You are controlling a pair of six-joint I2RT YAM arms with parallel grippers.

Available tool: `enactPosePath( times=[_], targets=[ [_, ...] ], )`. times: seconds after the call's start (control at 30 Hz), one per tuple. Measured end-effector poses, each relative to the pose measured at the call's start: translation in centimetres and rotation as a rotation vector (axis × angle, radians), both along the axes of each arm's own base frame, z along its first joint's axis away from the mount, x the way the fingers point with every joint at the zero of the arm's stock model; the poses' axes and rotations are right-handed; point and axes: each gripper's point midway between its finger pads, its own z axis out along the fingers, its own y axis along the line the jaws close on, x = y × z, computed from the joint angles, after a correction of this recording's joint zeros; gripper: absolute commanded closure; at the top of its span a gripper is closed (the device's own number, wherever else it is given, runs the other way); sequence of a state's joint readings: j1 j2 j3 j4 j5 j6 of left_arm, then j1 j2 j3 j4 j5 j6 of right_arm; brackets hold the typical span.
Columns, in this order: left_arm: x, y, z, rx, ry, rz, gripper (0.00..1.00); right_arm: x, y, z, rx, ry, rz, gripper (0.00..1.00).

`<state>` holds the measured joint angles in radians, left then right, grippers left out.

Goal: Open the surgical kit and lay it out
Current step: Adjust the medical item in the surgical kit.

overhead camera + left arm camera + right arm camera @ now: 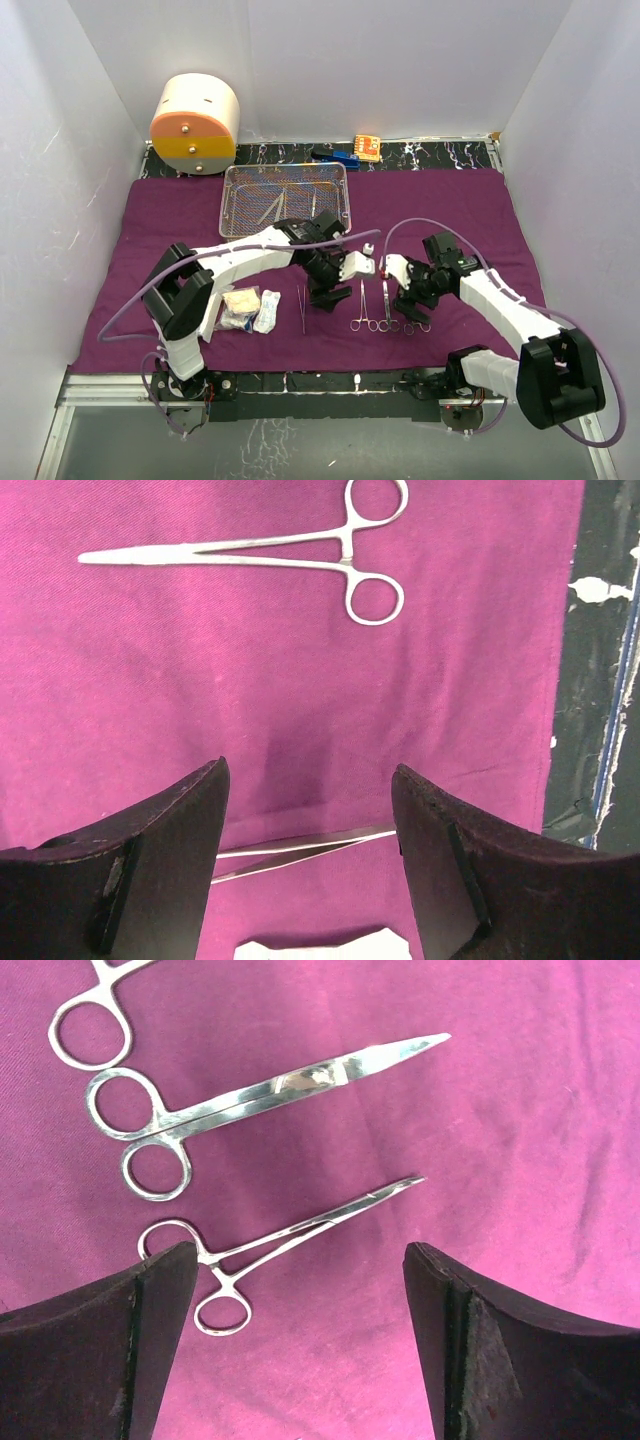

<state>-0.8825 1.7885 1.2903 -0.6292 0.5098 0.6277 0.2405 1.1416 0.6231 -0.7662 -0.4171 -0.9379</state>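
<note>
1. The purple cloth wrap lies unfolded and flat. It covers most of the table in the top view.

2. The wire-mesh tray is rectangular and silver. It sits on the cloth at upper centre of the frame, just below the dark back strip. It holds several slim steel instruments lying at mixed angles. Their types cannot be told.

3. A row of items lies on the cloth at lower centre. From left to right these are:
   - white packets and gauze;
   - thin tweezers, just beside the packets;
   - ring-handled forceps.

4. The right wrist view shows two more ring-handled pieces, both with tips pointing right and lying apart from each other:
   - a broad-bladed instrument in the upper half;
   - fine-tipped small forceps below it.

5. The left gripper is over the cloth between the tweezers and the forceps. Its fingers are spread and hold nothing. In the left wrist view the tweezers lie across the gap between them.

6. The right gripper is over the right end of the row. Its fingers are spread and empty.

7. A cream-and-orange drum rests at upper left, off the cloth. Its contents are not visible.
</note>
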Motion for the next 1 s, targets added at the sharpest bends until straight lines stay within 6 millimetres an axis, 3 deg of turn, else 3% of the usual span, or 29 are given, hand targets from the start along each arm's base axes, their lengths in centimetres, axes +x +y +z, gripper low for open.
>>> enactPosePath(
  times=[0.23, 0.4, 1.0],
  targets=[
    [1.8, 1.1, 0.0, -0.005, 0.006, 0.057, 0.35, -1.4, 0.4, -1.0, -0.056, -0.014, 0.081, 0.11],
    [2.5, 1.6, 0.0, -0.009, 0.017, 0.085, 0.35, -0.9, 0.6, -1.2, -0.086, -0.047, 0.101, 0.11],
    [2.7, 2.1, -0.2, -0.013, 0.034, 0.101, 0.35, -0.5, 0.7, -1.7, -0.125, -0.069, 0.102, 0.1]
  ],
)
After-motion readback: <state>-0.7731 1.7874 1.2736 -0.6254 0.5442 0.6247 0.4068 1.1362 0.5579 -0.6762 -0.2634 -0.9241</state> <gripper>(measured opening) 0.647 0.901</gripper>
